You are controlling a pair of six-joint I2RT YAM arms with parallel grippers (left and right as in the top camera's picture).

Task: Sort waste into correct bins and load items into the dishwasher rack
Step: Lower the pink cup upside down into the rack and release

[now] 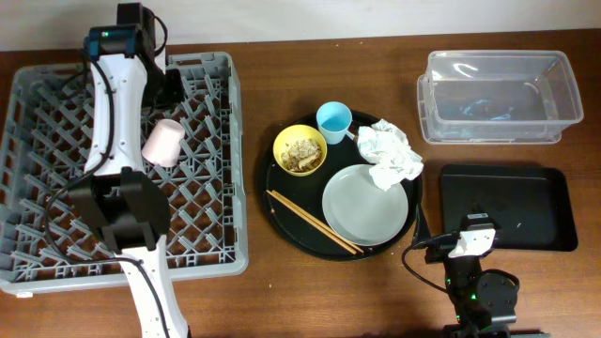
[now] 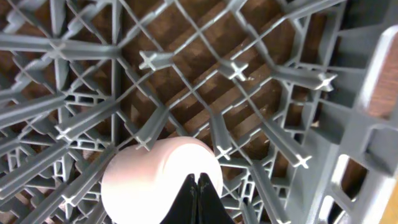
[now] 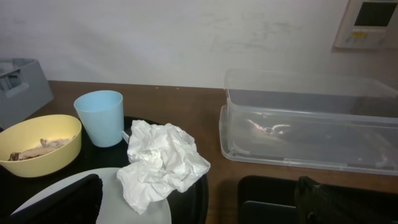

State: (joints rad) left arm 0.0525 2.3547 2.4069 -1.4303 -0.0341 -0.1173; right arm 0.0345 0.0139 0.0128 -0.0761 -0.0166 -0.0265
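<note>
The left gripper (image 2: 198, 185) is pressing its fingers fully together with no gap showing, directly in front of the small pink cup (image 2: 158, 180). It is not pinching the cup's wall. The cup is lying tilted among the upright pegs of the grey dishwasher rack (image 1: 47, 141), in the rack's far half just beside the left arm. The rack is sitting at the left end of the table (image 1: 282, 56).

The right gripper (image 3: 199, 210) is hanging wide open with nothing between its fingers, well above the near right part of the table, at the near left corner of the shallow black rectangular tray (image 1: 526, 211). Beyond that tray, the clear plastic tub (image 1: 427, 94) is sitting near the table's far right corner.

In the middle of the table the round black tray (image 1: 282, 211) is carrying the rest:
- The yellow bowl (image 1: 282, 145) is holding beige food scraps (image 1: 301, 151).
- The light-blue cup (image 1: 333, 120) is standing upright just beside the bowl.
- The crumpled white napkin (image 1: 390, 153) is overlapping the far rim of the pale grey plate (image 1: 362, 211).
- The wooden chopsticks (image 1: 315, 222) are lying slantwise along the plate's near left side.
</note>
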